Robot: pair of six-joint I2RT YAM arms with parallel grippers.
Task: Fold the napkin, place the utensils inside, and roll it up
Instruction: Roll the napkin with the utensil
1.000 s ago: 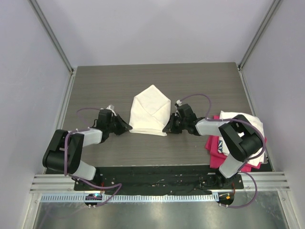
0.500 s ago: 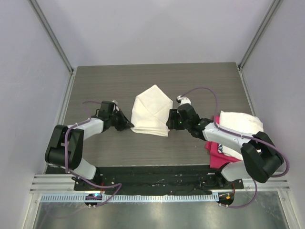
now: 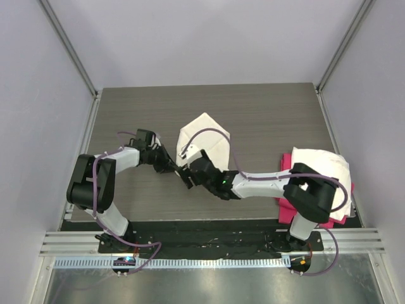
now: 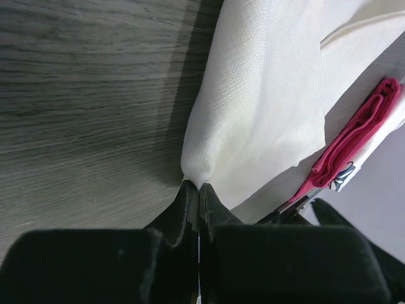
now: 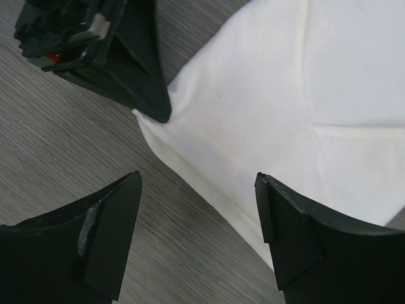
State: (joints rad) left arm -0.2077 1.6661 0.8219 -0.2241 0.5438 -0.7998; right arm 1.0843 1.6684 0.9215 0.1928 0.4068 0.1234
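- My left gripper reaches in low from the left side of the grey wood-grain table.
- Its jaws are pressed together, clamped on the near left corner of the napkin.
- In the left wrist view the cream cloth gathers to a small point where my fingertips pinch it.
- The napkin lies near the middle of the table. It is folded into a shape with a point toward the far edge, and soft creases run across it.
- My right arm stretches in from the right and crosses over the napkin's near edge.
- My right gripper sits just beside my left one, on the near side of the pinched corner.
- Its jaws stand wide apart and hold nothing. In the right wrist view one finger is over bare table and the other over the cloth's edge.
- A pink cloth lies at the right edge of the table, well apart from the napkin.
- A folded white cloth rests on top of the pink one.
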